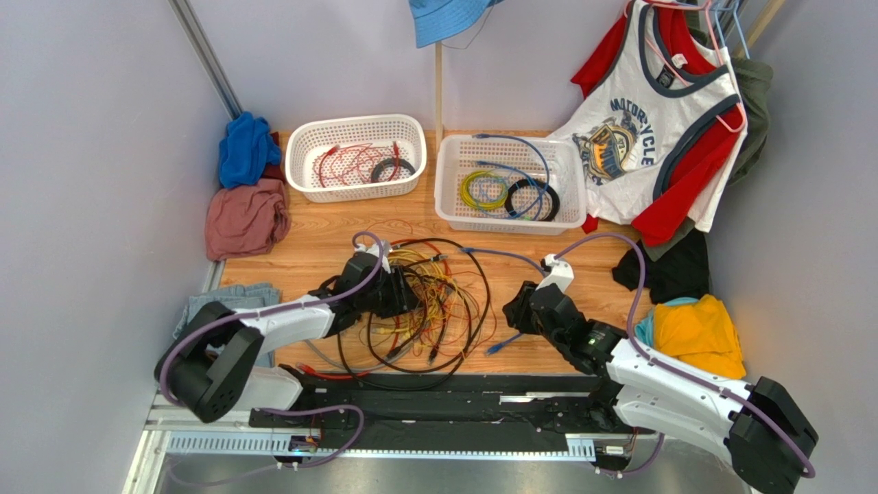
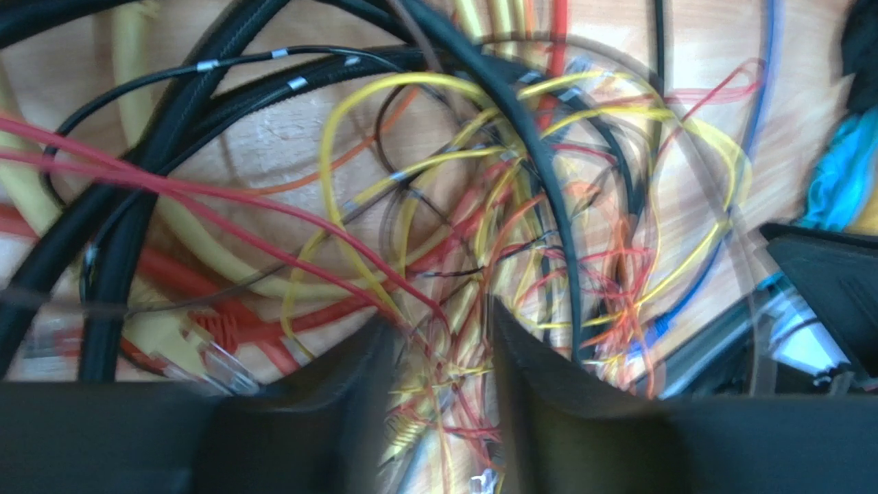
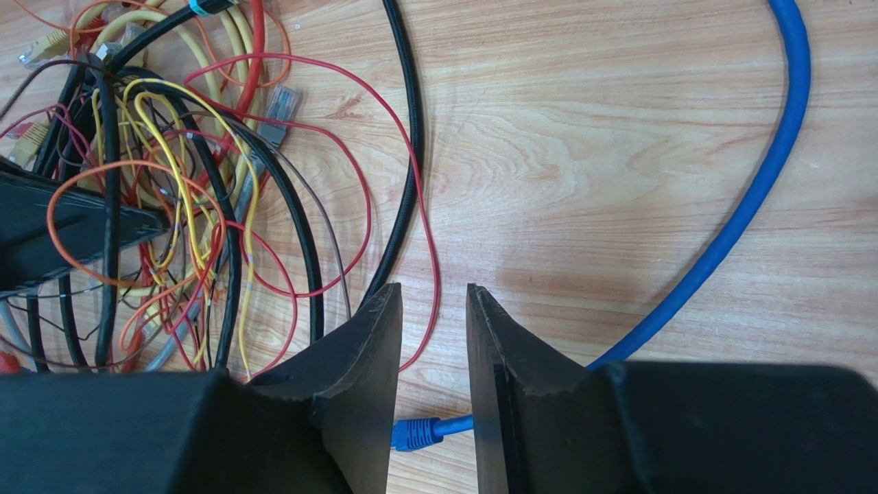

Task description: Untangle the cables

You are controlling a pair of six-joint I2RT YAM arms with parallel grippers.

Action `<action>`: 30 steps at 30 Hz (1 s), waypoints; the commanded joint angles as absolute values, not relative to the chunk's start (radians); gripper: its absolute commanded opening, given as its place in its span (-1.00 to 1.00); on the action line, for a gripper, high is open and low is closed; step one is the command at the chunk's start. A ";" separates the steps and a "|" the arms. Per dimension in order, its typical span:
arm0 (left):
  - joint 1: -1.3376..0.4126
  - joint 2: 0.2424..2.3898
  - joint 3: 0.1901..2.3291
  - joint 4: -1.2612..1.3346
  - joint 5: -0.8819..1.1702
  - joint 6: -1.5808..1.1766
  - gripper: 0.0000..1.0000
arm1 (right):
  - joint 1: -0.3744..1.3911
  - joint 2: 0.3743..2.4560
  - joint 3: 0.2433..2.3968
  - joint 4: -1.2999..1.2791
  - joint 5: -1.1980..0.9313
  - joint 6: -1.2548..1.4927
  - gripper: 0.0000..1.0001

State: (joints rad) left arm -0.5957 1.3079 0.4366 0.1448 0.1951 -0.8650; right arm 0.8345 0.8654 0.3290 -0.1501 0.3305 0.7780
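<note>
The cables (image 1: pixel 433 298) lie as a loose tangle of black, red, orange and yellow cords on the wooden table. My left gripper (image 1: pixel 404 293) is down in the tangle. In the left wrist view the left gripper (image 2: pixel 443 340) has its jaws apart with thin red and yellow cords (image 2: pixel 464 206) running between them, and the picture is blurred. My right gripper (image 1: pixel 512 309) is just right of the tangle. In the right wrist view the right gripper (image 3: pixel 435 298) is narrowly open above the table. A blue cable (image 3: pixel 721 237) curves in from the right, and its plug (image 3: pixel 417 434) lies below the jaws.
Two white baskets stand at the back: the left basket (image 1: pixel 356 120) holds red cords, the right basket (image 1: pixel 453 216) holds coiled rings and blue cord. Cloths lie at the left (image 1: pixel 245 216) and right (image 1: pixel 701 334). A shirt (image 1: pixel 639 134) hangs at the back right.
</note>
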 commanded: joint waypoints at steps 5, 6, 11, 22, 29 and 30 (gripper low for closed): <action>-0.601 1.236 0.501 0.183 0.190 -0.801 -1.00 | 0.833 0.862 0.396 -0.127 0.336 0.742 -0.36; -0.601 1.192 0.515 0.155 0.183 -0.784 -1.00 | 0.833 0.858 0.397 -0.129 0.334 0.741 -0.35; -0.601 0.868 0.670 -0.116 0.095 -0.649 -1.00 | 0.833 0.810 0.402 -0.112 0.272 0.701 -0.27; -0.601 0.729 0.877 -0.380 0.063 -0.543 -1.00 | 0.836 0.752 0.468 0.126 0.043 0.626 -0.03; -0.601 0.764 0.952 -0.390 0.097 -0.529 -1.00 | 0.839 0.794 0.656 0.170 -0.214 0.598 -0.03; -0.601 0.770 0.957 -0.390 0.106 -0.529 -1.00 | 0.844 0.808 0.670 0.208 -0.236 0.603 -0.03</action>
